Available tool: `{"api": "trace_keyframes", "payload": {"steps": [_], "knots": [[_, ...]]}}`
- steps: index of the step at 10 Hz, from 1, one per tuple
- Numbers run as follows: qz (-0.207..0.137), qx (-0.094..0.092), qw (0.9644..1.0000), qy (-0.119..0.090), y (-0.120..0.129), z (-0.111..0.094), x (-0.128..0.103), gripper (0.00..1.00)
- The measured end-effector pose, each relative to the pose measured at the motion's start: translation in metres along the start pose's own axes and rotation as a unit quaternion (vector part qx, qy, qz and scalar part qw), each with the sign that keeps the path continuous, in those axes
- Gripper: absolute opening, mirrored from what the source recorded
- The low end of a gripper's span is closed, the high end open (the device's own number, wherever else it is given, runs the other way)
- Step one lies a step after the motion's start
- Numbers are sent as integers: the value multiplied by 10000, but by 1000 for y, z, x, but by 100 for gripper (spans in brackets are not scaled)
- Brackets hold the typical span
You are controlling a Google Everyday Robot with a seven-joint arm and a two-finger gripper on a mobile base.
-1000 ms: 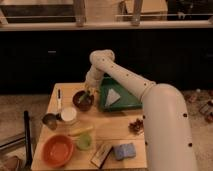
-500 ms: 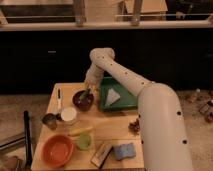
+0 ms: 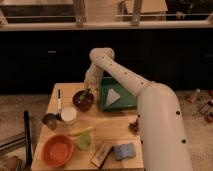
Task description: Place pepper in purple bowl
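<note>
The purple bowl point(image 3: 82, 100) sits on the wooden table point(image 3: 112, 127) near its back left. A greenish thing that may be the pepper point(image 3: 84, 94) lies in the bowl, right under the gripper. My gripper point(image 3: 88, 89) hangs at the bowl's far rim, at the end of the white arm point(image 3: 125, 75) that reaches in from the right.
A green tray point(image 3: 120, 95) with a white cloth stands right of the bowl. A white cup point(image 3: 68, 115), a metal cup point(image 3: 49, 121), an orange bowl point(image 3: 58, 150), a green cup point(image 3: 83, 142), a blue sponge point(image 3: 124, 151) and a black pen point(image 3: 59, 99) lie around.
The arm has shifted slightly; the gripper stays over the purple bowl.
</note>
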Motion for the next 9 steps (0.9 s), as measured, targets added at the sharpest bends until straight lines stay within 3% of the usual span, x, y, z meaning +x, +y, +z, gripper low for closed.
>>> {"api": "trace_keyframes", "payload": {"steps": [3, 4, 9], "knots": [[-229, -33, 9997, -23, -6, 7, -10, 72], [-284, -49, 9996, -32, -7, 8, -12, 77], [-536, -156, 9984, -74, -18, 19, -23, 80]]}}
